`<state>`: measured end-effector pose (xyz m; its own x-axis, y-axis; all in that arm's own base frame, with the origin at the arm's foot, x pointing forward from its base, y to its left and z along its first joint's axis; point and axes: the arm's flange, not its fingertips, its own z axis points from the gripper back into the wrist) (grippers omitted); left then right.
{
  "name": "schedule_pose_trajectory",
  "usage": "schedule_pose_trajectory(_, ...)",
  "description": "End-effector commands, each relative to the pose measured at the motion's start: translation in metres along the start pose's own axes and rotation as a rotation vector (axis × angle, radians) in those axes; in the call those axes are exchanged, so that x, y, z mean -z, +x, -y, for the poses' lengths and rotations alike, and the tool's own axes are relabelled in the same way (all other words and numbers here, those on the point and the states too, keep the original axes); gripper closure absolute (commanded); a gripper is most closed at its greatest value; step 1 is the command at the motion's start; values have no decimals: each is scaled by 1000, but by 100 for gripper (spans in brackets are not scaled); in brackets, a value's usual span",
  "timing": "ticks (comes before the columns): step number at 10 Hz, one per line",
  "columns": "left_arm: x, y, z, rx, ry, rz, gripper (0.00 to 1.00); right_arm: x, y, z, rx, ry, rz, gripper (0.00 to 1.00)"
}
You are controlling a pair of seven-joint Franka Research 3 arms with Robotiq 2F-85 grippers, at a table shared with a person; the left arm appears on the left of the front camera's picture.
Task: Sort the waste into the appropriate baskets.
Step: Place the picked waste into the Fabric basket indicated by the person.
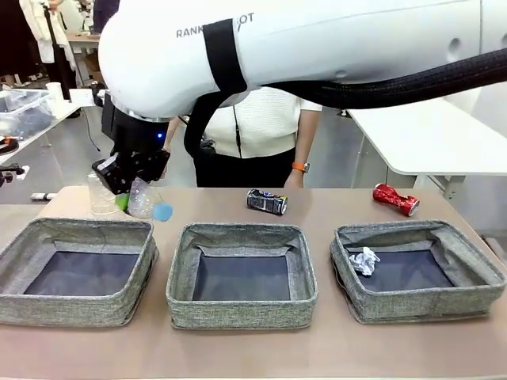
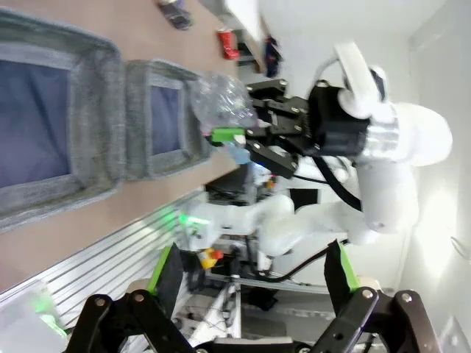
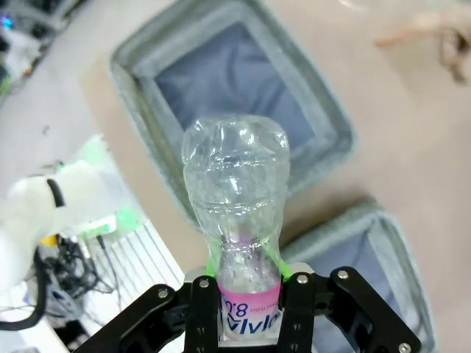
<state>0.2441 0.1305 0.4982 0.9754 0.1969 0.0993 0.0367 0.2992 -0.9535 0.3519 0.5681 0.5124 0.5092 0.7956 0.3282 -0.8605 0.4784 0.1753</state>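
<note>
The left gripper (image 2: 254, 254) is being presented with jaws spread wide, empty. At the table's far left, the clear plastic cup (image 1: 101, 196) is standing just beside the clear plastic bottle (image 1: 144, 199). The bottle is being clenched at its pink label by the right gripper (image 1: 125, 190), low behind the left basket (image 1: 71, 307) and not over its opening. The dark printed can (image 1: 266, 202) is lying behind the middle basket (image 1: 242, 311). The paper wad (image 1: 364, 260) is lying in the right basket (image 1: 420, 302), with the red can (image 1: 395, 199) behind it. Judged risks: the cup being toppled as the bottle is moved, and the bottle being released short, onto the rim.
</note>
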Motion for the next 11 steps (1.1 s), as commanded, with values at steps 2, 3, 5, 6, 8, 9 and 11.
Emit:
schedule_pose_trajectory(2, -42, -1, -2, -48, 98, 104, 0, 72, 32, 5, -222, 131, 149, 78)
schedule_pose_trajectory(3, -59, -5, -3, -44, 58, 151, 0, 95, 40, 7, -246, 104, 140, 78)
schedule_pose_trajectory(5, -72, -12, -9, -48, 26, 189, 0, 114, 49, 1, -284, 69, 101, 78)
schedule_pose_trajectory(6, -71, -12, -12, -50, 18, 181, 0, 112, 50, 2, -283, 50, 97, 78)
schedule_pose_trajectory(8, -65, -8, -15, -53, 19, 165, 0, 112, 48, 3, -283, 40, 90, 20)
schedule_pose_trajectory(9, -65, -7, -16, -50, 12, 162, 0, 113, 47, 3, -288, 49, 88, 14)
schedule_pose_trajectory(11, -72, -4, -20, -32, 11, 159, 0, 112, 46, 4, -290, 59, 91, 0)
